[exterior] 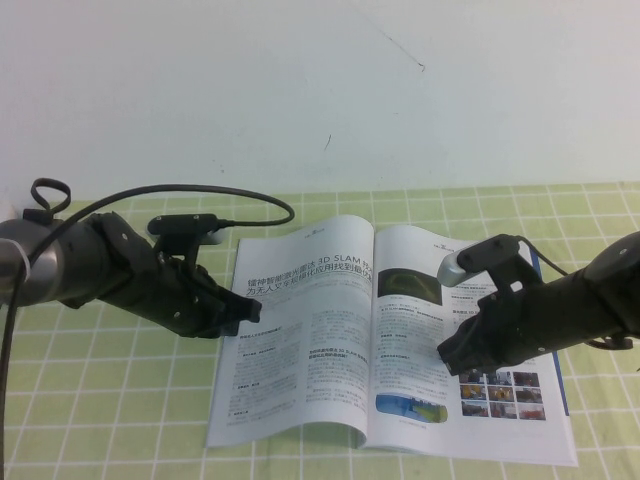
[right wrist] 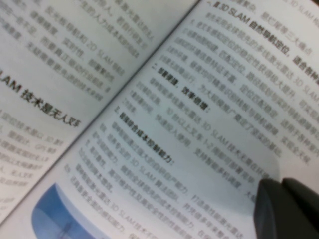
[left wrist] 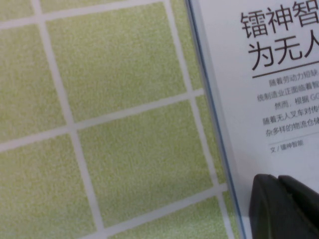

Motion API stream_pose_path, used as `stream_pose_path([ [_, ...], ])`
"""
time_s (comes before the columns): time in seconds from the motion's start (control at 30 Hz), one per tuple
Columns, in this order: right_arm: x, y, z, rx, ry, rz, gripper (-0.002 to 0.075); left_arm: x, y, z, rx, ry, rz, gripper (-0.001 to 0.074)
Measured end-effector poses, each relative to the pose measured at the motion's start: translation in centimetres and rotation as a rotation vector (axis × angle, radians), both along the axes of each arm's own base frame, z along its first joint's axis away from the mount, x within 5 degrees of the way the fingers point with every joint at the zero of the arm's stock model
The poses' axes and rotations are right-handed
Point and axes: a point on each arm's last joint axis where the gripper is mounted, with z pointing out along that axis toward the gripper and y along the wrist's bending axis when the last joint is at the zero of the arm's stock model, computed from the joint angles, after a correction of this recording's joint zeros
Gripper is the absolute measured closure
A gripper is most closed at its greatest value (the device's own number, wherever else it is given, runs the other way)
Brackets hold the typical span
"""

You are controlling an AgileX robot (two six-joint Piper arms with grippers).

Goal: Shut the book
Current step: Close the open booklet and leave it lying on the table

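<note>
The book [exterior: 300,340] lies open and flat on the green checked table [exterior: 100,420], right in the middle between your two arms. Its fold [exterior: 368,340] runs from the near side to the far side. One page lies to the left of the fold and one to the right.

Your left tool [exterior: 240,308] is low at the outer edge of the left page [exterior: 290,380]. The left wrist view shows its tip just over the white paper, right beside the thin blue edge. Its two tips are pressed together and hold nothing. I cannot tell if it touches the paper.

Your right tool [exterior: 447,352] hangs over the right page [exterior: 500,420], a little way from the fold, above the text and near the small pictures. Its tips are together too, and it holds nothing.

I think the closing has not begun. To close the book, one page must swing over the fold onto the other. The book lies to the right of your left tool, and that tool is nearest a loose edge, so it looks best placed to lift.
</note>
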Motion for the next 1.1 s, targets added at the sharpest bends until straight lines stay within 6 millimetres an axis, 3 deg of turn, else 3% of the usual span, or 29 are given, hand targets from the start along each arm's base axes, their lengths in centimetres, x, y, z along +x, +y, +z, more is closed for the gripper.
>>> stream_pose_path([
  [0.33,0.0,0.0,0.0,-0.001,-0.001,-0.001,0.0729,0.0,0.2,0.0,0.037,-0.007,-0.019,0.0738],
  [0.73,0.0,0.0,0.0,-0.001,-0.001,-0.001,0.0729,0.3,2.3,1.4,0.209,-0.08,0.0,0.0738],
  [1.1,0.0,0.0,0.0,-0.002,-0.002,-0.002,0.0729,-0.1,1.2,0.5,0.202,-0.035,-0.013,0.0738],
])
